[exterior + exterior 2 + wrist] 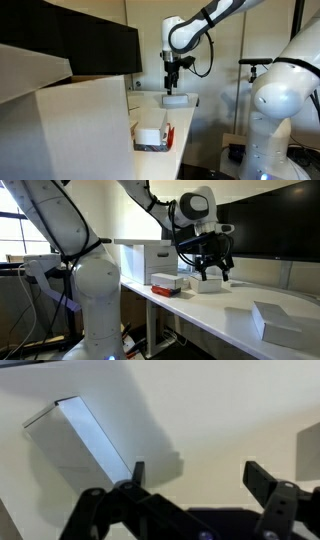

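My gripper (195, 475) is open and empty, hanging over the white table. In the wrist view a white rectangular box (85, 445) lies to the left of the fingers, apart from them. In both exterior views the gripper (173, 80) (212, 270) hovers above bare table near a white box (176, 99) (208, 285), not touching it.
A red and dark box lies under a white block. Another white box (272, 321) lies near the table's end. Large cardboard-like boxes (60, 120) and a dark monitor (80, 45) stand along the table. My own base (278, 164) stands beside it.
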Tool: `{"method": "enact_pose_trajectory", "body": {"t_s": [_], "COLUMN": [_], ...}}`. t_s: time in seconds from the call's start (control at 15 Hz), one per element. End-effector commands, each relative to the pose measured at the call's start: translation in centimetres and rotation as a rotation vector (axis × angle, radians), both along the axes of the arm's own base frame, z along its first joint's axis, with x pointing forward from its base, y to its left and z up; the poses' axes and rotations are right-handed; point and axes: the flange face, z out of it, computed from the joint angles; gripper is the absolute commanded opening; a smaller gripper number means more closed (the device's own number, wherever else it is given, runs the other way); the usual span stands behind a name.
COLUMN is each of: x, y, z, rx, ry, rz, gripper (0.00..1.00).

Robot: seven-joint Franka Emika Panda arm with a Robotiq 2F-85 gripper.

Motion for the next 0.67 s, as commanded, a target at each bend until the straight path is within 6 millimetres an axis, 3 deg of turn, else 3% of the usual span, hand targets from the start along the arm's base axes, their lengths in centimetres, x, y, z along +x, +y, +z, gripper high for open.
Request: {"method": "enact_pose_trajectory", "body": {"t_s": [0.0,0.4,0.6], "x": [0.1,1.4,2.7], "y": [0.7,0.9,-1.8], "z": [-0.2,-0.3,0.5], "rx": [0.005,0.006,0.0], "ry": [0.008,0.096,0.128], "rz": [-0.003,0.054,0.067], "gripper": [1.0,1.0,1.0]}}
